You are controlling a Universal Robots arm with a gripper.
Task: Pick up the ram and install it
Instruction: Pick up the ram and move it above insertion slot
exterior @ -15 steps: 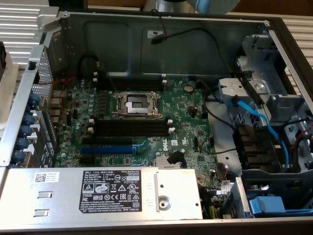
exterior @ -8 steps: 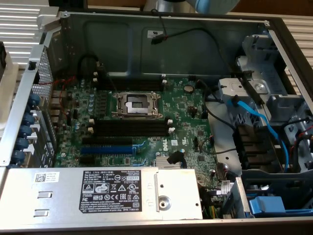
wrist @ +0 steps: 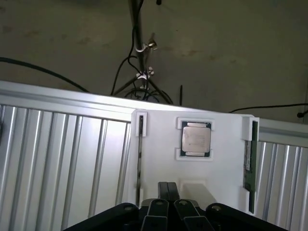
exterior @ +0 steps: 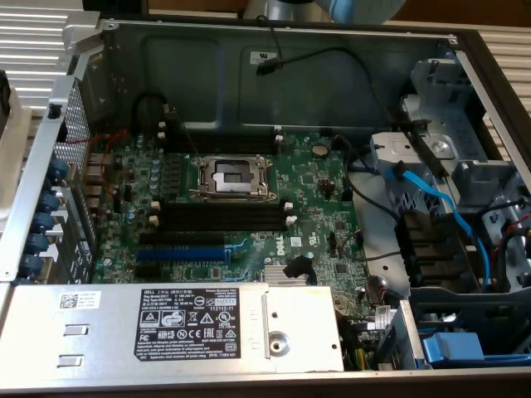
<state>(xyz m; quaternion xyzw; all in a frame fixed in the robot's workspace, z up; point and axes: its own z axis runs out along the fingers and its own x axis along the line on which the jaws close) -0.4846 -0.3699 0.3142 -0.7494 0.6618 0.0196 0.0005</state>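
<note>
Case (exterior: 274, 58) lies open, lid off, seen from above.

Exterior view, its left to its right:
- Row of blue tabs (exterior: 41, 220) down the back bracket at the exterior view's left.
- Silver power box (exterior: 108, 332) with a black label along the near edge.
- Green main board (exterior: 315, 191) across the case floor.
- On the board: blue slot (exterior: 181, 253), then long black slots (exterior: 220, 217) with white end clips just behind it, then the metal processor socket (exterior: 231, 176) behind those.
- Blue cables (exterior: 440, 207) run over the drive bays at the exterior view's right.
- A bit of the arm (exterior: 357, 7) sits at the top edge, above the back wall of the case.

Wrist view:
- Ribbed metal table (wrist: 62, 159), with a white holder (wrist: 159, 159) lying on it.
- Thin dark strip (wrist: 139, 154) in one side groove of the holder; possibly another stick on edge, too thin to tell.
- Square processor chip (wrist: 196, 139) sits flat in its pocket in the middle.
- Ram (wrist: 249, 163) stands on its long edge in the opposite side groove, green board with dark chips.
- Gripper (wrist: 168, 190) hangs over the holder's edge nearest the camera, between the two grooves. Jaws are pressed together, nothing between them, well apart from the ram.
- Beyond the table: dark floor, a tripod (wrist: 139, 48) and loose black cables.
</note>
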